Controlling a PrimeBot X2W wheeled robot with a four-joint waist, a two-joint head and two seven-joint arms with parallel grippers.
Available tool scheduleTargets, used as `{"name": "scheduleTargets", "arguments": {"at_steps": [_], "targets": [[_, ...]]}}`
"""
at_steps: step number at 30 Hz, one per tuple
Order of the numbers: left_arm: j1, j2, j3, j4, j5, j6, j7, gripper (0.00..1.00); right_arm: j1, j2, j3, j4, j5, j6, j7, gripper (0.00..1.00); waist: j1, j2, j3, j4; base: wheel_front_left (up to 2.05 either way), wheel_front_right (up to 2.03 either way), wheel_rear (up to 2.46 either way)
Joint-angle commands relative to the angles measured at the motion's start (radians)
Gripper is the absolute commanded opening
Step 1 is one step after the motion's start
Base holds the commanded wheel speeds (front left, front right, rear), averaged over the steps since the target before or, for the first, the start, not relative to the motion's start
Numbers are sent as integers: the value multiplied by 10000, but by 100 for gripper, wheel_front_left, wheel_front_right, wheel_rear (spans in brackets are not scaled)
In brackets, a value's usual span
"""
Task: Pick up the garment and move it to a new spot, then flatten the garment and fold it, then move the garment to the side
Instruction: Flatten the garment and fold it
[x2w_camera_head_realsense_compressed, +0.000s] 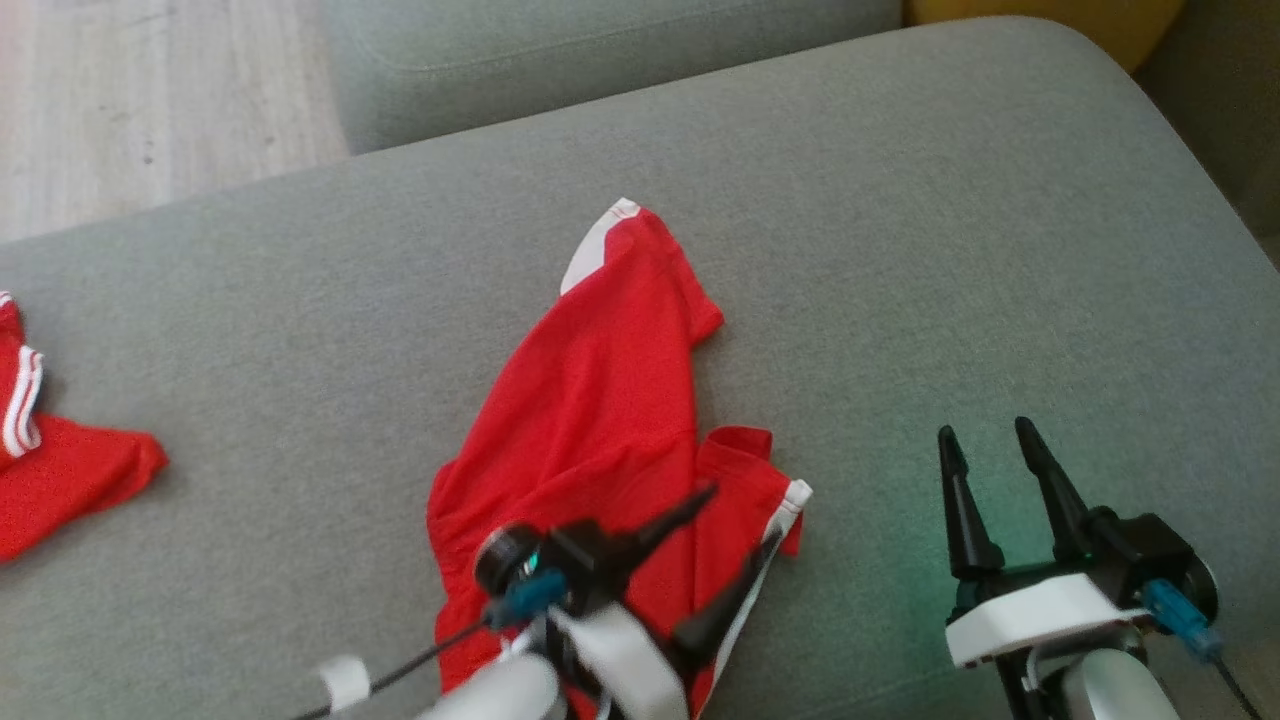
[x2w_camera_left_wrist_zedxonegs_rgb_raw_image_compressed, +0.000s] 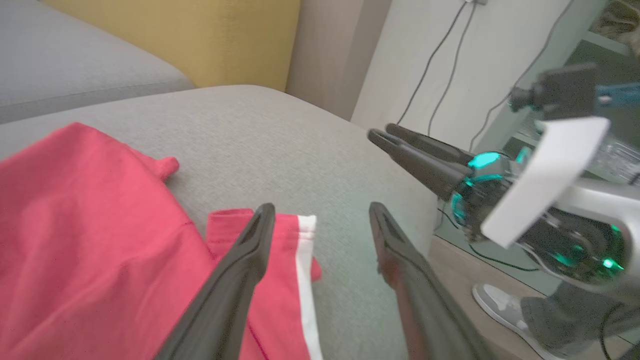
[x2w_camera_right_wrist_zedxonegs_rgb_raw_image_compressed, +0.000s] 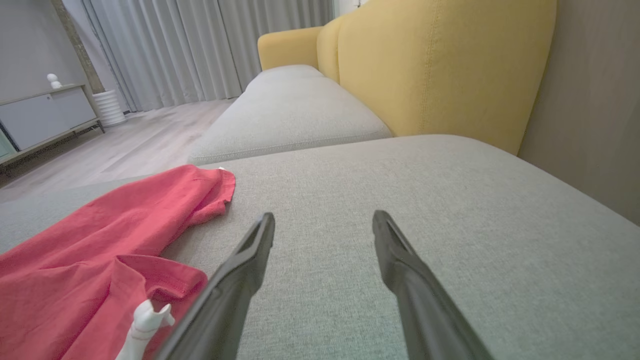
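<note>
The garment (x2w_camera_head_realsense_compressed: 590, 420) is red with white trim and lies crumpled on the grey cushion (x2w_camera_head_realsense_compressed: 950, 250), stretching from the middle towards the front edge. My left gripper (x2w_camera_head_realsense_compressed: 745, 515) hovers open over its near right corner with nothing between the fingers. In the left wrist view that gripper (x2w_camera_left_wrist_zedxonegs_rgb_raw_image_compressed: 321, 206) spans the white-striped hem of the garment (x2w_camera_left_wrist_zedxonegs_rgb_raw_image_compressed: 90, 225). My right gripper (x2w_camera_head_realsense_compressed: 985, 430) stands open over bare cushion to the garment's right. The right wrist view has the gripper (x2w_camera_right_wrist_zedxonegs_rgb_raw_image_compressed: 325, 214) with the garment (x2w_camera_right_wrist_zedxonegs_rgb_raw_image_compressed: 100, 235) off to its left.
Another red, white-striped piece of clothing (x2w_camera_head_realsense_compressed: 60, 470) lies at the cushion's left edge. A second grey cushion (x2w_camera_head_realsense_compressed: 600, 50) adjoins at the back, with a yellow backrest (x2w_camera_right_wrist_zedxonegs_rgb_raw_image_compressed: 440, 65) behind. Wooden floor (x2w_camera_head_realsense_compressed: 150, 100) lies far left. A foot in a grey shoe (x2w_camera_left_wrist_zedxonegs_rgb_raw_image_compressed: 500, 307) stands beside the cushion.
</note>
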Motion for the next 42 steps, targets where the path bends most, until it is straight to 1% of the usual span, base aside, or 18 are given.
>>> {"name": "scheduleTargets", "arguments": {"at_steps": [1, 2, 6, 9, 14, 20, 21, 23, 25, 26, 27, 28, 34, 38, 42], "targets": [[-453, -291, 348, 50, 33, 132, 13, 100, -490, -41, 318, -315, 26, 75, -111, 100, 0, 0, 120, -123, 0, 0, 0], [-453, -291, 348, 50, 33, 132, 13, 100, -490, -41, 318, -315, 26, 75, -111, 100, 0, 0, 120, -123, 0, 0, 0], [-871, -834, 115, 1201, 213, 311, 385, 100, -700, -41, 456, -331, 112, 75, -111, 100, 0, 0, 411, -420, 0, 0, 0], [-1065, -1048, -76, 2071, 365, 477, 663, 100, -795, -41, 463, -348, 183, 75, -111, 100, 0, 0, 629, -627, 0, 0, 0], [-1063, -1164, -317, 2872, 494, 720, 982, 100, -765, -41, 310, -384, 224, 75, -111, 100, 0, 0, 860, -806, 0, 0, 0], [-1033, -1005, -635, 3179, 729, 838, 1246, 100, -752, -41, 180, -435, 207, 75, -111, 100, 0, 0, 973, -711, 0, 0, 0], [-998, -1042, -681, 3180, 685, 812, 1290, 97, -789, -41, 215, -431, 214, 75, -111, 100, 0, 0, 979, -654, 0, 0, 0], [-1001, -1070, -722, 3172, 666, 792, 1315, 59, -822, -41, 216, -428, 208, 75, -111, 100, 0, 0, 985, -593, 0, 0, 0], [-977, -1096, -723, 3186, 614, 781, 1295, 37, -843, -41, 224, -423, 194, 75, -111, 100, 0, 0, 981, -550, 0, 0, 0], [-972, -1101, -736, 3209, 605, 766, 1280, 23, -848, -41, 225, -422, 189, 75, -111, 100, 0, 0, 977, -531, 0, 0, 0], [-973, -1105, -749, 3239, 597, 743, 1259, 2, -849, -41, 224, -420, 179, 75, -111, 100, 0, 0, 969, -514, 0, 0, 0], [-975, -1113, -756, 3270, 582, 721, 1237, 0, -846, -41, 222, -417, 165, 75, -111, 100, 0, 0, 959, -498, 0, 0, 0], [-985, -1142, -660, 3140, 369, 591, 1079, 0, -806, -41, 224, -378, 106, 75, -111, 100, 0, 0, 845, -476, 0, 0, 0], [-1147, -1024, -696, 2331, 313, 412, 1231, 0, -767, -41, 200, -354, 84, 75, -111, 100, 0, 0, 752, -481, 0, 0, 0], [-1335, -942, -1066, 1225, 350, 43, 1726, 0, -753, -41, 226, -317, 61, 75, -111, 100, 0, 0, 697, -511, 0, 0, 0]]}}
